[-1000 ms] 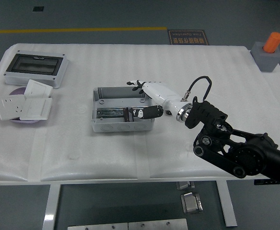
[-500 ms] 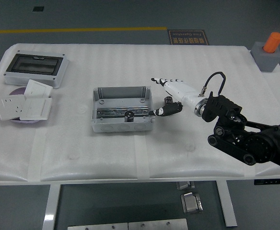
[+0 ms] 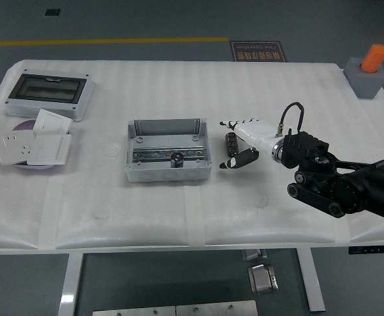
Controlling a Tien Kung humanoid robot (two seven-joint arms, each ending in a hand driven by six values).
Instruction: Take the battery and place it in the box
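The right hand (image 3: 243,139) hangs over the white counter (image 3: 179,210), just to the right of the gray box (image 3: 168,151). Its fingers (image 3: 235,123) are spread wide and hold nothing. The battery (image 3: 177,158) is a small dark round thing. It lies inside the box, near the front wall.

The right arm (image 3: 343,184) comes in from the right side. Its white right hand (image 3: 244,141) hangs low over the worktop, fingers spread, holding nothing.
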